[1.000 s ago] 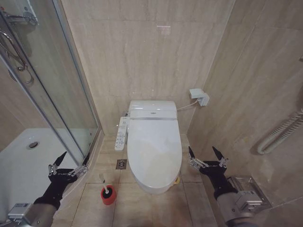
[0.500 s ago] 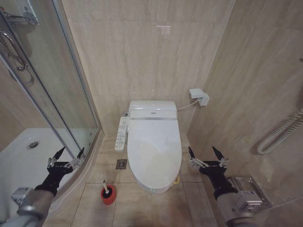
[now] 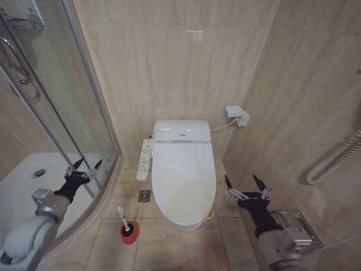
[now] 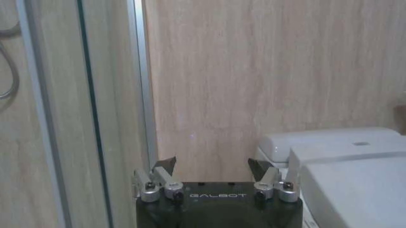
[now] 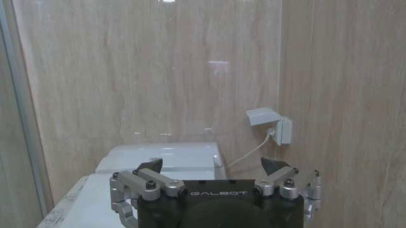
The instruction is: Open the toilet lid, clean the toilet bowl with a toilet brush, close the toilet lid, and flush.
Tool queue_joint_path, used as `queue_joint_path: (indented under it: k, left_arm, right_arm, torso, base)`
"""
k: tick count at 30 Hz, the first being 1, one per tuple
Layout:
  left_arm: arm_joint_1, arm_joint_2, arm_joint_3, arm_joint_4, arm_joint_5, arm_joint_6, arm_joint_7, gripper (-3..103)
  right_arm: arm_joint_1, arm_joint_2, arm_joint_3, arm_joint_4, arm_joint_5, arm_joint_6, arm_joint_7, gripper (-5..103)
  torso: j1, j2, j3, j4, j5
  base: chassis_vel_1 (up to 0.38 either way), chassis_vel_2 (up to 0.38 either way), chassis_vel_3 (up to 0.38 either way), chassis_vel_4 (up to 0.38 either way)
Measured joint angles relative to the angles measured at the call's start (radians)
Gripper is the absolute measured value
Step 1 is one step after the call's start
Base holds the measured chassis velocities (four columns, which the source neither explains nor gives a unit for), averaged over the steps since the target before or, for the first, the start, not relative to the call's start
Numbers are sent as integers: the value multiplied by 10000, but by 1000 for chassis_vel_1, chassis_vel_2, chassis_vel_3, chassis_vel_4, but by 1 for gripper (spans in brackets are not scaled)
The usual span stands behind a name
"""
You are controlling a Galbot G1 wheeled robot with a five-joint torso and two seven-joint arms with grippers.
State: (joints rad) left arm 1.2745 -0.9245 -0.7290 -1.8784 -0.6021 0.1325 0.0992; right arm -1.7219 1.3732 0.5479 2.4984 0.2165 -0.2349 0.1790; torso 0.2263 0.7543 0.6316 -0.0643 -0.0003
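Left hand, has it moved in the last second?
Yes. The left hand has sunk slightly and gone forward, from level with the toilet brush toward the shower door's lower edge, open.

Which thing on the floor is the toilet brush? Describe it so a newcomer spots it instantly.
Start at the white bidet-style toilet with its closed glossy lid against the beige tiled back wall. On the floor tiles by its front corner, on the shower side, stands a small red round cup holder. The thin white-handled toilet brush sticks up from it, the floor's only red item.
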Motion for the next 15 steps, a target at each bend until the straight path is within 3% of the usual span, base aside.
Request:
queue_joint_path:
  k: [6,14,15]
  left_arm:
    - [-816,585,668,476,-324,-52,163,80]
    - [-1100,700,1293,351,-362,-521,822,80]
    - [-1325,673,1409,476,-366,-667,950,74]
  right_arm:
    - [0,0,0,0,1,0,0,100]
    - [0,0,0,0,0,0,0,100]
    - [0,0,0,0,0,0,0,100]
  torso:
    - [0,0,-1,3,3]
    - [-1,0,-1,3,3]
    - [-1,0,-1,1,2]
  base:
    - [0,0,0,0]
    - [0,0,0,0]
    - [0,0,0,0]
